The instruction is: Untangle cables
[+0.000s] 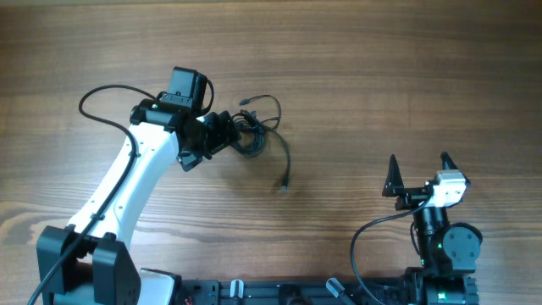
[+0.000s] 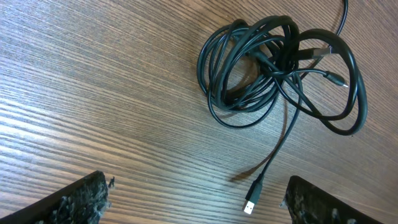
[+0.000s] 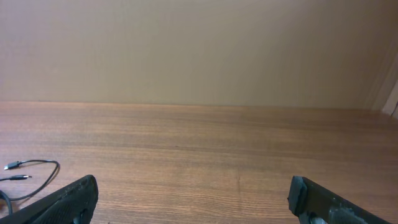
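At table centre-left: cables [image 1: 254, 131] tangled in loose coil just ahead of left gripper [image 1: 218, 135]. Jaws spread wide, gripping nothing. One plug end [image 2: 250, 205] lies on the table below its fingers, untouched. Right gripper [image 1: 419, 165] well apart from cables, wide open, empty.

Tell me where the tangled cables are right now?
The cables lie in a tangle on the wooden table, left of centre in the overhead view, right beside the open left gripper.
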Motion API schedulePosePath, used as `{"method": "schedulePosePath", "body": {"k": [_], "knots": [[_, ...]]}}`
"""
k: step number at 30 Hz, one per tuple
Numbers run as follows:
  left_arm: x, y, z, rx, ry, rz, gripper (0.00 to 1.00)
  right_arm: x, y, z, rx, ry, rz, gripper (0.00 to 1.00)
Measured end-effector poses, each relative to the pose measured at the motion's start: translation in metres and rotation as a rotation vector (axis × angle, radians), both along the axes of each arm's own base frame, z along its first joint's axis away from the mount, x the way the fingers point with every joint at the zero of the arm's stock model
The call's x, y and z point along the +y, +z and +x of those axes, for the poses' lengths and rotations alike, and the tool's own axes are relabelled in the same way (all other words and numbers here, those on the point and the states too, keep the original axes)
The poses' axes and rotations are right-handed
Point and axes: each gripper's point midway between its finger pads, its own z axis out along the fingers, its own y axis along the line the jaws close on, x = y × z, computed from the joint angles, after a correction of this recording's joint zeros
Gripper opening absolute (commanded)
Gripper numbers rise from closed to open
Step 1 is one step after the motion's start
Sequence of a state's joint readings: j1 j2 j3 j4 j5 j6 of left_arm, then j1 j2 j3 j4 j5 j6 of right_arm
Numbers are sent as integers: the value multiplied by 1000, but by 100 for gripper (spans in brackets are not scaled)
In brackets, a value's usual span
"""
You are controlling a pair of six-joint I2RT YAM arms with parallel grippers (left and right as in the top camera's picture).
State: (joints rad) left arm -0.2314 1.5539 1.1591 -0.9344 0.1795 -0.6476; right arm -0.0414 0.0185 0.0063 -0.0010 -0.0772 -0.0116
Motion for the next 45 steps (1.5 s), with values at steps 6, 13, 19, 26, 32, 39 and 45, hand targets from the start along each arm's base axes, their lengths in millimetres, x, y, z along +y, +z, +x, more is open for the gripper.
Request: {"method": "schedulePosePath", "body": {"k": [6,13,19,26,32,39,45], "knots": [[0,0,0,0,0,0,96,0,0,0,0,0,0,100],[0,0,0,-1,0,0,98,0,0,0,0,0,0,100],[0,0,0,-1,0,0,99,0,0,0,0,0,0,100],[0,0,0,-1,0,0,99,0,0,0,0,0,0,100],[0,0,2,-7,0,-2,99,0,0,0,0,0,0,100],[0,0,2,-8,0,-2,100,0,0,0,0,0,0,100],[0,0,2,-8,0,-2,100,0,0,0,0,0,0,100]]}}
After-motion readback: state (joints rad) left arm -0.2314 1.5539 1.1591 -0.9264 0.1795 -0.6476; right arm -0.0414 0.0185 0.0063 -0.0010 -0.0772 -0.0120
